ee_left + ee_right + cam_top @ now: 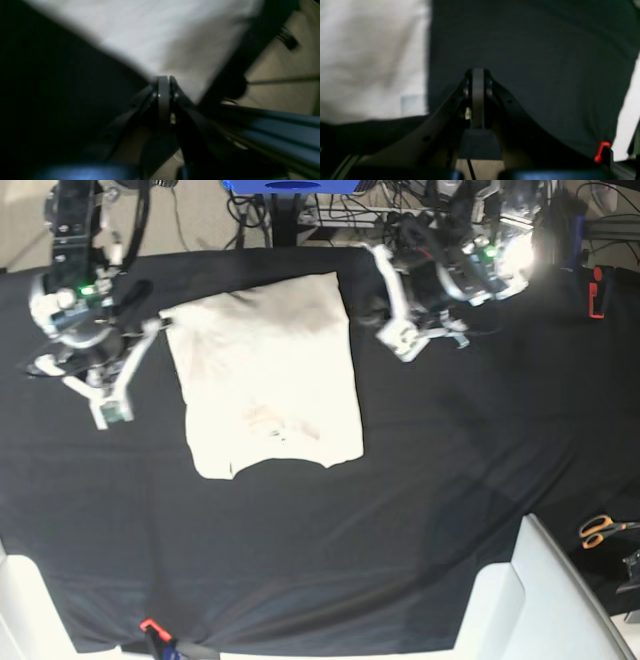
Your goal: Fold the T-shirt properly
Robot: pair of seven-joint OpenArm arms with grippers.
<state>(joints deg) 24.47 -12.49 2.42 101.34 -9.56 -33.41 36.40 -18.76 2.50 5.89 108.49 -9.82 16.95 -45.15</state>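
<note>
**Both arms off the cloth, T-shirt lying folded at centre**

In your left wrist view, the left gripper (163, 79) sits at mid-frame with its jaws pressed together and nothing between them. The T-shirt (155, 37) fills the upper middle of the frame as a pale blurred sheet, its lower corner running down to just beside the fingertips; you cannot tell from this blurred picture whether they touch. The black tablecloth (50, 87) takes the left half. At the right edge you see pale floor (287, 70) beyond the table.

In your right wrist view, the right gripper (477, 72) is also closed tight and holds nothing. It hangs over bare black tablecloth (532, 62). The T-shirt (370, 57) occupies the upper left of the frame, its straight edge apart from the fingertips. A red clamp (601, 150) shows at the lower right.

In your base view, the T-shirt (265, 375) lies flat as a tall rectangle a little left of centre and above the middle, on the black tablecloth (450, 510). The right gripper (112, 412) is at the left, just beside the shirt's left edge and clear of it. The left gripper (400, 340) is at the upper right of the shirt, near its top right corner. Orange-handled scissors (600, 529) lie at the right edge.
</note>
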